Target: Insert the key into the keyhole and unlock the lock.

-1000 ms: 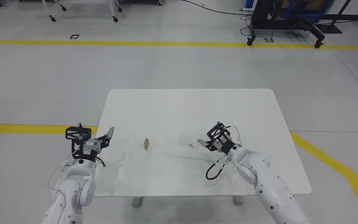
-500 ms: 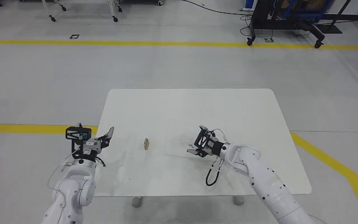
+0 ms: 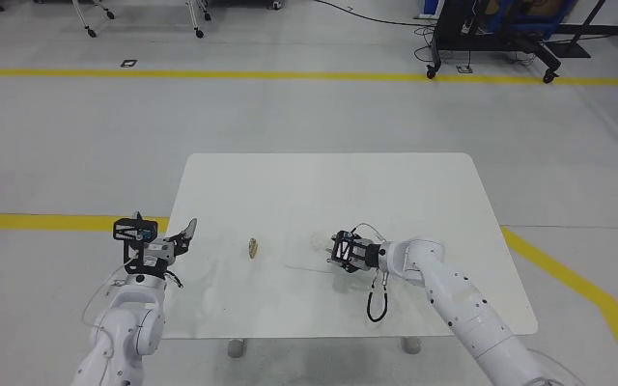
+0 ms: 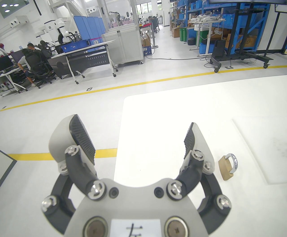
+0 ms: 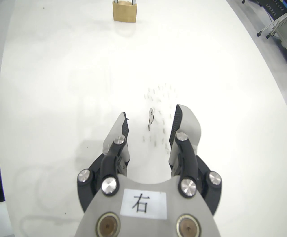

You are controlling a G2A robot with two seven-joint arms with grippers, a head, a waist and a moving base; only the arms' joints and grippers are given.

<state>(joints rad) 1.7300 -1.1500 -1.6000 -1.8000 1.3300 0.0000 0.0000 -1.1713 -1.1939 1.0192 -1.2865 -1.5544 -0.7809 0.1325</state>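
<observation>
Right gripper, fingers spread, straddles the key lying ungrasped on the table, well apart from the lock, so by my judgement grasping, inserting and turning are all left, with the left gripper also spread and empty.

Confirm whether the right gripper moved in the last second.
Yes. In the top view the right gripper has shifted across the table toward the padlock, which stayed put. The key now lies between its open jaws.

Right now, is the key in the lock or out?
Out: the key lies on the table by the open right claw, apart from the lock.
</observation>
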